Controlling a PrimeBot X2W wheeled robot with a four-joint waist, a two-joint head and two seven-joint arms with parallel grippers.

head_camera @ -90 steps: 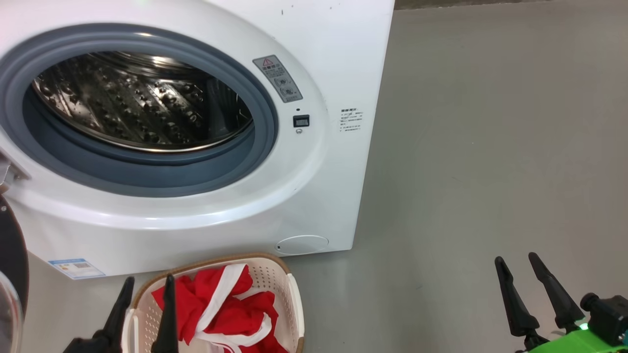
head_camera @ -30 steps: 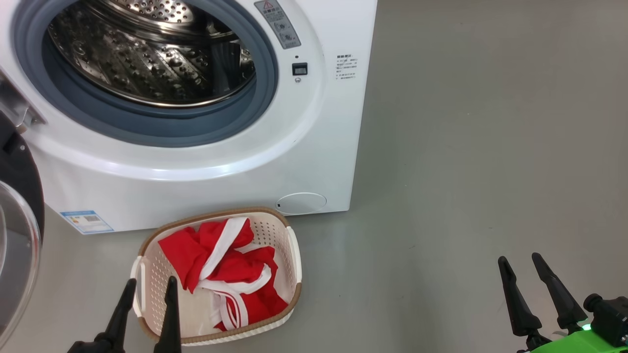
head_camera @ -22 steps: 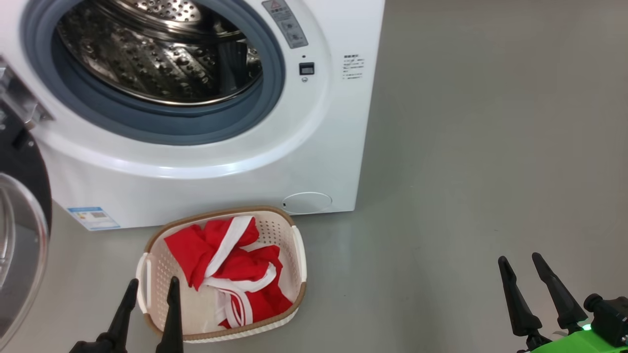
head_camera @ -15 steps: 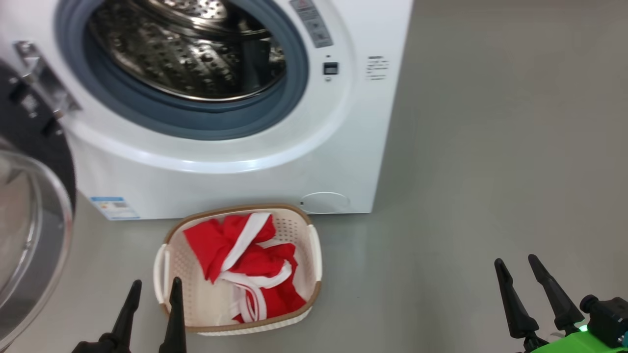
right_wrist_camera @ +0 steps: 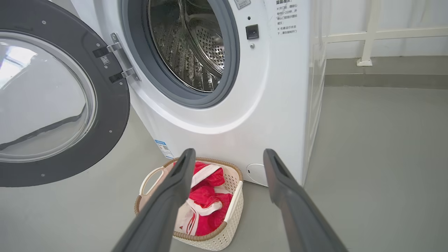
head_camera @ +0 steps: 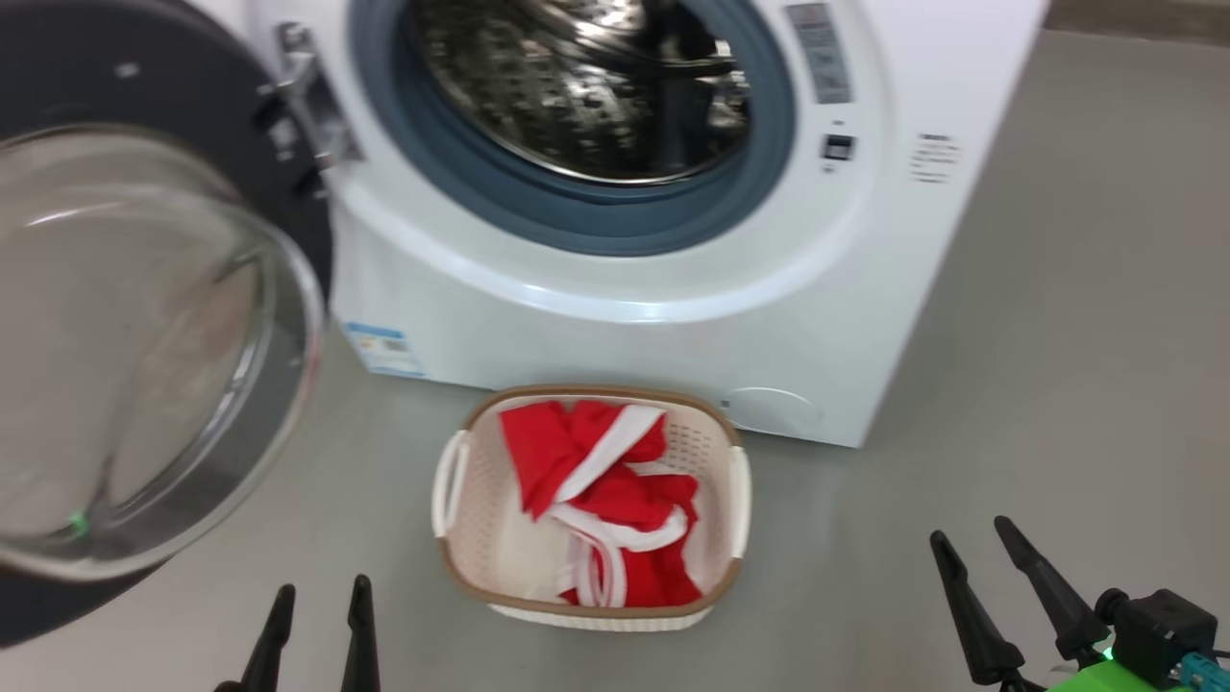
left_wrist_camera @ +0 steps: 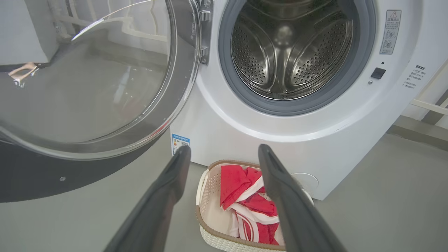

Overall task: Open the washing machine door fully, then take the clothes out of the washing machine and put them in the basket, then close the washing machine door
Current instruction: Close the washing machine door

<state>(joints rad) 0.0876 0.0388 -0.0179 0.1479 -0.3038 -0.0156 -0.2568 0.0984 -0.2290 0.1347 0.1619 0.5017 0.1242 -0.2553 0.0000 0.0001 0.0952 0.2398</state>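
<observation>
Grey smooth flooring [head_camera: 1057, 336] ran under and around the big white box-shaped front-loading washing machine [head_camera: 625, 336]. Its large round door with the black rim and bulging clear glass window [head_camera: 144, 336] stood swung out to the left on a metal hinge [right_wrist_camera: 120, 57], leaving the opening uncovered. Inside the grey-blue rubber ring [head_camera: 577, 207], the perforated steel drum [left_wrist_camera: 290, 49] held no garments that could be seen.

Markings noted: a small blue label sticker [head_camera: 384, 348] at the lower left of the front panel, print too small to read; a grey warning label with a red triangle [left_wrist_camera: 390, 31] to the right of the opening; and a block of small black characters [right_wrist_camera: 287, 17] further right, not legible.

The small cream-white perforated plastic basket with the brown woven-look rim [head_camera: 596, 392] sat on the floor just in front of the machine, below the opening. The bright red clothes with white bands [head_camera: 615, 500] lay inside it.

The left gripper [head_camera: 323, 584] hovered near the basket's left side with fingers spread wide, grasping nothing. The right gripper [head_camera: 971, 529] hung well to the right over bare floor, likewise spread and empty.
</observation>
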